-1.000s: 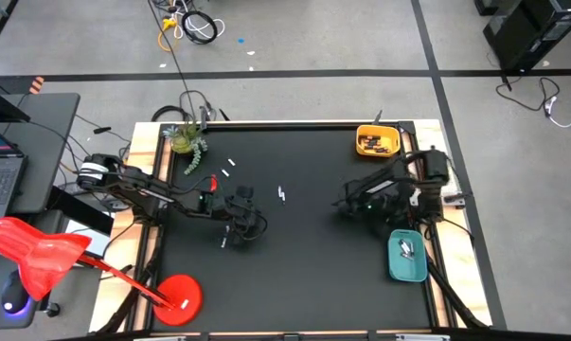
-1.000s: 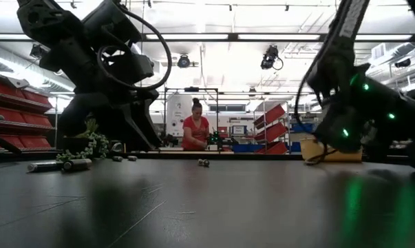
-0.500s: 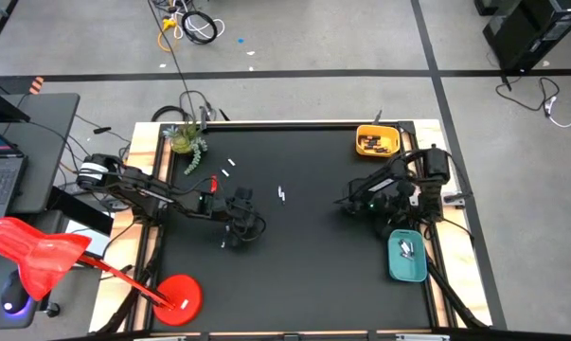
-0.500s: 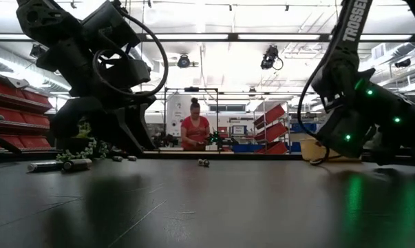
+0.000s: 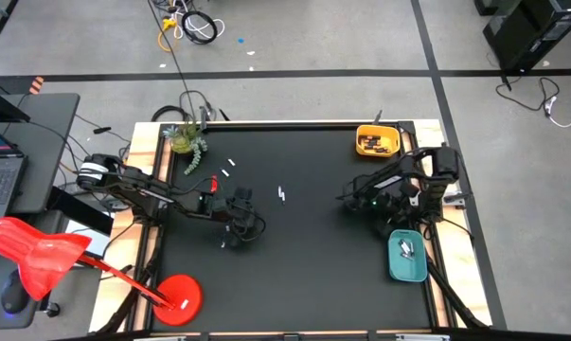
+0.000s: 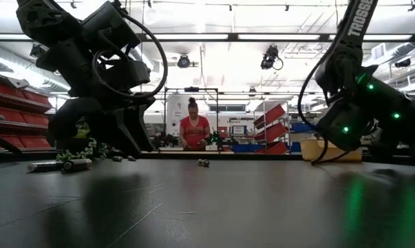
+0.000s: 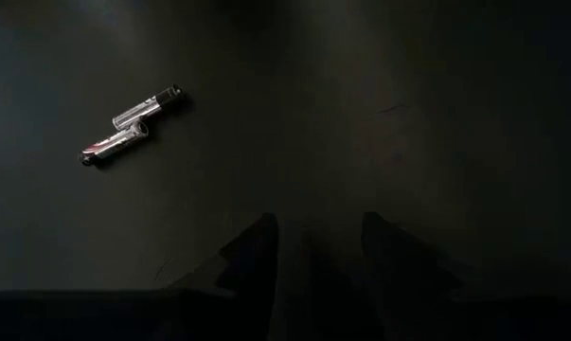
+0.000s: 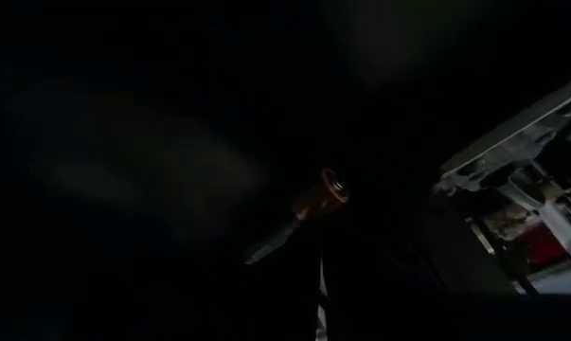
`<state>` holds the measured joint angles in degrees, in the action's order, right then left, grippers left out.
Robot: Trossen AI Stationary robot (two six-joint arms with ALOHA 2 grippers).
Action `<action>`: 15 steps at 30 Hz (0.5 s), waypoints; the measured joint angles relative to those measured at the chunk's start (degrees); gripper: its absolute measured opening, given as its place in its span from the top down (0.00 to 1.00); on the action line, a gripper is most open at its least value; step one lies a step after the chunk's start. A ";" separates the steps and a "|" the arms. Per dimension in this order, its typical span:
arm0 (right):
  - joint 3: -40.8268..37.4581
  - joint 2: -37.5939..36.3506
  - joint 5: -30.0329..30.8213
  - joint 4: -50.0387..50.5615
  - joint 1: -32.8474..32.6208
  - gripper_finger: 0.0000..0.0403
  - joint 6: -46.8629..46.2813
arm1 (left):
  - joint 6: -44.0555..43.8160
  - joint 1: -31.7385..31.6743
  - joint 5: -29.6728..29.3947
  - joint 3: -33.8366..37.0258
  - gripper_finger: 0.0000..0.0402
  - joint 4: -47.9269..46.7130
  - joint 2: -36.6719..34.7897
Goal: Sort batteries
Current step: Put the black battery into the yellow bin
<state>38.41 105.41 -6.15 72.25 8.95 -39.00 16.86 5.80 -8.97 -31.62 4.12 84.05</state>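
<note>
Right gripper (image 5: 347, 202) sits low over the black counter (image 5: 304, 256) on its right half, between the yellow tray (image 5: 377, 141) at the far corner and the teal tray (image 5: 407, 258) nearer the front edge. Its fingers are closed together, and the right wrist view shows a reddish-brown battery (image 8: 313, 202) at their tips, apparently pinched by one end with its length sticking out at a slant; a paler sliver beside it may be a second cell or just glare, I cannot tell which.

Judging by that grip, the step in hand is carrying this battery to its tray. To do it well, the arm should lift straight up before travelling, so the cell does not drag on the counter and twist out of the narrow end-hold. The yellow tray already holds dark and reddish cells, so it looks like the right destination. Release should happen low, inside the tray walls, since a thin cylinder will roll or bounce.

Left gripper (image 7: 313, 248) hovers over the left-centre of the counter, partly open and empty. Two silvery batteries (image 7: 132, 125) lie side by side, touching, ahead of it; they likely need separating or a grasp across one body alone. Further batteries lie near the potted plant (image 5: 185, 138).
</note>
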 joint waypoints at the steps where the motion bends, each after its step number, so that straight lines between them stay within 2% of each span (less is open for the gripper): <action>1: 0.23 -0.22 -0.02 -0.04 0.00 0.94 -0.19 | -0.13 0.00 0.00 0.00 0.61 0.00 0.00; 5: 2.57 -1.64 0.06 -2.60 -0.47 0.94 -1.84 | -0.15 0.00 0.00 0.00 0.61 0.07 0.00; 8: 7.26 -2.89 -0.87 -0.55 -1.14 0.94 -3.50 | -0.12 0.00 0.01 -0.04 0.61 0.13 0.02; 11: 13.50 -4.06 3.14 7.11 -2.59 0.94 -7.06 | -0.08 0.00 0.07 -0.79 0.61 -0.25 0.02; 13: 16.85 -5.15 6.59 8.98 -4.07 0.94 -8.93 | 0.31 0.00 0.15 -1.65 0.61 -1.41 0.02; 15: 18.19 -6.35 7.22 9.25 -5.13 0.93 -10.03 | 0.49 0.00 0.17 -2.48 0.61 -2.65 0.02</action>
<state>56.60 99.06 1.07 81.51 3.82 -49.03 17.34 5.80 -8.80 -34.10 1.47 84.07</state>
